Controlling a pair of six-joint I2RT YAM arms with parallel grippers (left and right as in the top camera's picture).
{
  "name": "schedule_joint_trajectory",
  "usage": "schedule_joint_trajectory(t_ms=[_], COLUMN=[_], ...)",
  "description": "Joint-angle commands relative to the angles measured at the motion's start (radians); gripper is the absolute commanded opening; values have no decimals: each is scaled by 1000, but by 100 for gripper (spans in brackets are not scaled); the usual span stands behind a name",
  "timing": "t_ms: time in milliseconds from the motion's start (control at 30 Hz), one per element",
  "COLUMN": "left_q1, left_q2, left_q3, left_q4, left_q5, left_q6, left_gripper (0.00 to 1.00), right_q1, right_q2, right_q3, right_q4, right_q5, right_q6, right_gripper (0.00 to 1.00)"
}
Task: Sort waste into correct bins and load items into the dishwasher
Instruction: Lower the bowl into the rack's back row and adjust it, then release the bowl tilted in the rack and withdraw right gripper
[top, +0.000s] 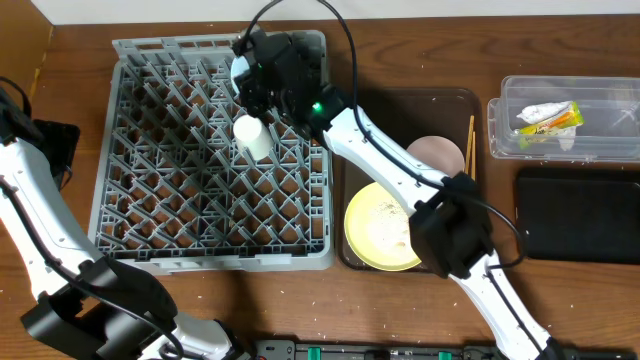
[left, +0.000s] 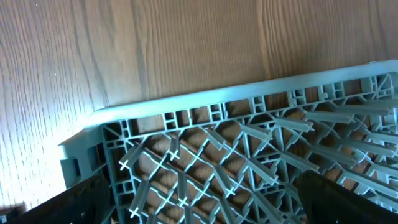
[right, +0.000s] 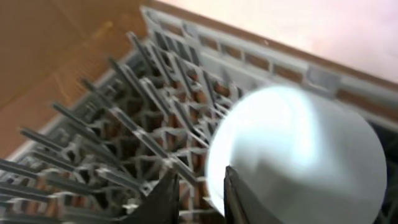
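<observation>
Wrapper (top: 556, 120) and paper wad (top: 536, 110) sit in the clear tub (top: 500, 142) at 2 o'clock, the cream cup (top: 252, 138) lies in the dish rack (top: 180, 205), the right gripper (right: 202, 198) has its jaws pinched on the light blue bowl (right: 298, 155) over the rack's 1 o'clock corner, the left gripper (left: 208, 205) gapes empty, and plate (top: 378, 228), pinkish bowl (top: 436, 155) and chopsticks (top: 470, 140) await loading.

The left arm (top: 35, 215) and right arm (top: 385, 160) have white links and black joints. A black cable (top: 352, 55) arcs off the right one, near a small green light (top: 318, 107).

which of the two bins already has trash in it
The clear plastic tub, the one farther back: it holds the yellow-green wrapper and a white paper wad. The black tray in front of it shows nothing inside.
</observation>
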Motion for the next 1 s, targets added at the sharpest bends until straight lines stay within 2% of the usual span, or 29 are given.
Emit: schedule_joint_trajectory(t_ms=[0, 267, 467, 867, 967], left_q1=[3, 3, 3, 3, 3], left_q2=[-20, -20, -20, -20, -20], left_q3=[-3, -3, -3, -3, -3], left_q4=[-4, -4, -4, -4, -4], left_q5=[-20, -20, -21, -20, -20], left_q6=[-9, -9, -9, -10, -9], left_gripper=[98, 98, 98, 98, 98], right_q1=[-10, -21, -34, -21, -30], right_q2=[21, 52, 50, 33, 33], right_q3=[10, 10, 15, 80, 80], right_q4=[-3, -7, 2, -31, -48], right_q5=[42, 151, 140, 141, 144], right_q6=[-2, -3, -2, 10, 53], right_gripper=[23, 25, 24, 30, 27])
